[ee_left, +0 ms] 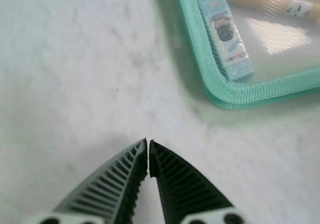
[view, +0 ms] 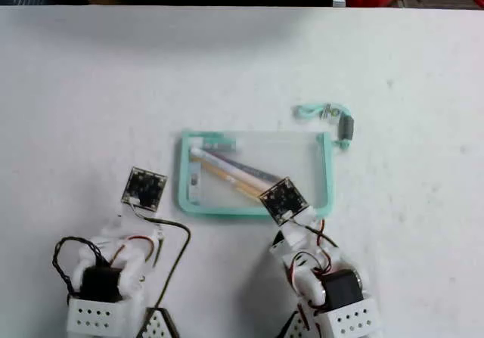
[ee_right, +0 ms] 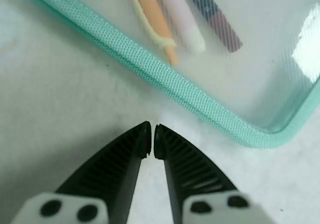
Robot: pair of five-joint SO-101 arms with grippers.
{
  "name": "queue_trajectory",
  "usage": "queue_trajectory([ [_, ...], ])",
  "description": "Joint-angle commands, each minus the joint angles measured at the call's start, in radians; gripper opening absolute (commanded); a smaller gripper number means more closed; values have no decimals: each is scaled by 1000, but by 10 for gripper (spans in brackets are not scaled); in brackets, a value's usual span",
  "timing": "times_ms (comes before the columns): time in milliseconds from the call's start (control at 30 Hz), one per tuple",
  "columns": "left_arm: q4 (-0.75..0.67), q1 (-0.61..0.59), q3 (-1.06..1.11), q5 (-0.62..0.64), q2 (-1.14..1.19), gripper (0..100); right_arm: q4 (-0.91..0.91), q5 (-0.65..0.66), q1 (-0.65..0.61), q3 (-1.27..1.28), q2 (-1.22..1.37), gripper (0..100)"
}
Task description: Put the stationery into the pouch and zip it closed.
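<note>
The left gripper (ee_left: 148,145) is closed, ribbed jaws pressed tip to tip w/ nothing between them. It hangs over bare table (ee_left: 75,58), just short of the near-left corner of the pouch (ee_left: 220,92) and not touching it. The right gripper (ee_right: 152,130) is also closed on nothing, w/ only a hairline slit between the jaws. Its tips sit over the table just beside the pouch's near edge, towards the right end, apart from the teal rim.

In the high view the pouch lies flat abt mid-table, a bit nearer the near edge, long sides parallel to that edge. It is clear plastic w/ teal binding all round. Can't tell whether the zip is shut.

The stationery is inside. A small box (ee_left: 227,38) lies along the left end, close to the rim. An orange pencil (ee_right: 156,21), a pale pen (ee_right: 181,26) and a dark pen (ee_right: 212,13) lie side by side on a diagonal, their ends near the near edge.

A teal strap (view: 311,112) w/ a dark clip (view: 346,128) lies on the table just past the pouch's far-right corner a little apart from that corner.

The left arm (view: 102,285) sits at the table's near edge, left of centre. The right arm (view: 333,289) sits at the same edge, right of centre, well apart from the other.
</note>
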Motion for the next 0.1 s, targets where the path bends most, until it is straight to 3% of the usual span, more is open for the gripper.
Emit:
queue_trajectory([
  [0,8,-5,-3,-6,-4,29,5,6,-8,9,-8,17],
  [67,8,-5,-3,-6,-4,29,5,6,-8,9,-8,17],
])
